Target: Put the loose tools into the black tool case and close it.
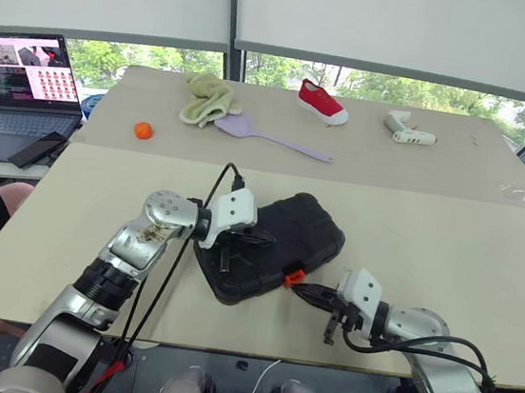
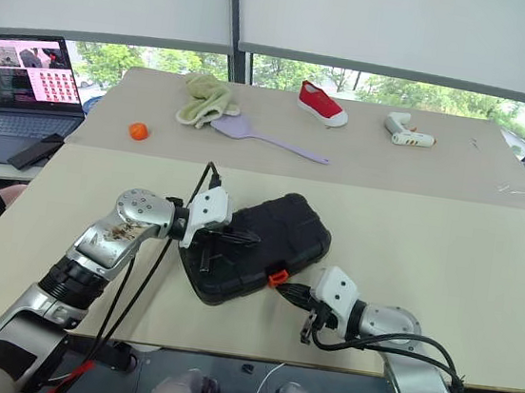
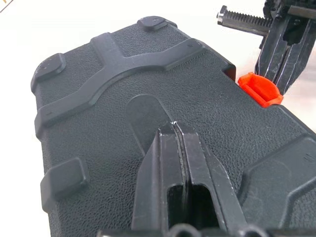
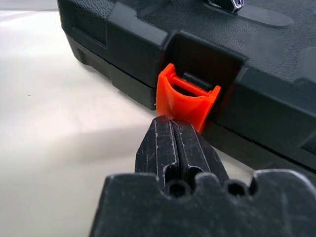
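A big pale table [image 1: 448, 248] fills the room in front of tall windows, with lots of bare top on the right side and along the near edge. The black tool case [image 1: 286, 243] lies shut in the middle of the near half, turned a bit so one corner points away. It sits close to the near edge of the table but not over it.

The left gripper [image 3: 174, 129] has its two black fingers pressed tight together, holding nothing. Its tips rest on the bumpy lid of the case. The right gripper [image 4: 172, 123] is closed too, and empty. Its tips touch the little orange latch [image 4: 185, 101] on the near side of the case. The latch sticks out from the edge.

Far back on the table, well apart from the case, lie a red shoe [image 1: 323, 102], a purple spatula [image 1: 270, 137], a green cloth [image 1: 207, 98], a small orange ball [image 1: 143, 130] and a white tool [image 1: 408, 129]. A laptop [image 1: 22, 90] stands on another desk off to the left.
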Robot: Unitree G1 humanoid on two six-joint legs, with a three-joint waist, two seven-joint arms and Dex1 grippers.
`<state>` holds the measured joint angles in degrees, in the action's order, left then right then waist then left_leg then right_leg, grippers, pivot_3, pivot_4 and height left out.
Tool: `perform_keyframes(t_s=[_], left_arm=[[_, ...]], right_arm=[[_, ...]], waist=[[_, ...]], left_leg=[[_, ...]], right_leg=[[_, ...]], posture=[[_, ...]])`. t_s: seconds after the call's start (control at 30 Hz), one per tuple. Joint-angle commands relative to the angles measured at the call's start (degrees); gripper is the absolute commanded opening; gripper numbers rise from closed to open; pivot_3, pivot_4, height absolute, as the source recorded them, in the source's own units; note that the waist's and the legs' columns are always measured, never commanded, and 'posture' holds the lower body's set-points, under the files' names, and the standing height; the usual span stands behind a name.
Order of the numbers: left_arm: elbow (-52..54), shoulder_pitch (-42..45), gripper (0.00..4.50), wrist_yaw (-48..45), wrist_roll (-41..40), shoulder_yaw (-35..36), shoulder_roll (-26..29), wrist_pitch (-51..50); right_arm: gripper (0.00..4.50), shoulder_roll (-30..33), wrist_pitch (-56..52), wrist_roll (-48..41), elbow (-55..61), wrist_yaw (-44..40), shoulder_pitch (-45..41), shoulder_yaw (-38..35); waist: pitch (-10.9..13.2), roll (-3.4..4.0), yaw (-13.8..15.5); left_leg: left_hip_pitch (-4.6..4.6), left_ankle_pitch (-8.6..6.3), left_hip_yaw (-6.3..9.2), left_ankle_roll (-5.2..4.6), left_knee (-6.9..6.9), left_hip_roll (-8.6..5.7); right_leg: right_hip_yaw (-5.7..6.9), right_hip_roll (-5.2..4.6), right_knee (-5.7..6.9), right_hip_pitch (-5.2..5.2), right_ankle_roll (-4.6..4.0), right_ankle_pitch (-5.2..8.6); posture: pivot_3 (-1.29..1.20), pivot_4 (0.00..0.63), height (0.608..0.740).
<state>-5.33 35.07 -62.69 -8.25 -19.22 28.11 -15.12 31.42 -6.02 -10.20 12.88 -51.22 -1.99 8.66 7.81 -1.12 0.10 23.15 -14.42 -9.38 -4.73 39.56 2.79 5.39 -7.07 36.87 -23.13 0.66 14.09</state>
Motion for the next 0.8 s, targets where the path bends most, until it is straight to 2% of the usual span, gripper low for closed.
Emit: perform_keyframes(t_s=[0.03,0.47,0.8], left_arm=[[-4.3,-2.8,0.00,-0.5,3.8,-4.1,0.6,-3.2],[-5.7,-3.6,0.00,-1.2,4.0,-4.6,1.2,-4.4],[-5.8,-4.2,0.00,-1.1,3.8,-4.1,2.0,-5.5]], right_arm=[[0.03,-2.0,3.1,-1.7,2.3,1.7,-3.5,-1.9],[0.03,-2.0,4.8,-1.4,-0.6,0.5,-6.2,-2.7],[0.03,-2.2,0.4,-0.6,-3.2,-1.3,-7.0,1.2]], waist=[[0.0,0.00,-0.2],[0.0,0.02,-1.0],[-0.2,0.01,-1.1]], left_leg=[[0.00,0.01,0.00,0.01,0.00,0.01],[-0.15,0.04,-0.02,0.09,-0.11,0.06],[-0.38,-0.14,-0.04,0.44,-0.26,0.08]], right_leg=[[0.00,0.01,0.00,-0.01,-0.01,0.00],[-0.07,0.03,0.02,0.00,-0.10,0.00],[-0.11,0.00,-0.01,-0.01,-0.17,0.02]], posture=[[0.00,0.150,0.740],[0.00,0.150,0.740],[0.00,0.150,0.740]])
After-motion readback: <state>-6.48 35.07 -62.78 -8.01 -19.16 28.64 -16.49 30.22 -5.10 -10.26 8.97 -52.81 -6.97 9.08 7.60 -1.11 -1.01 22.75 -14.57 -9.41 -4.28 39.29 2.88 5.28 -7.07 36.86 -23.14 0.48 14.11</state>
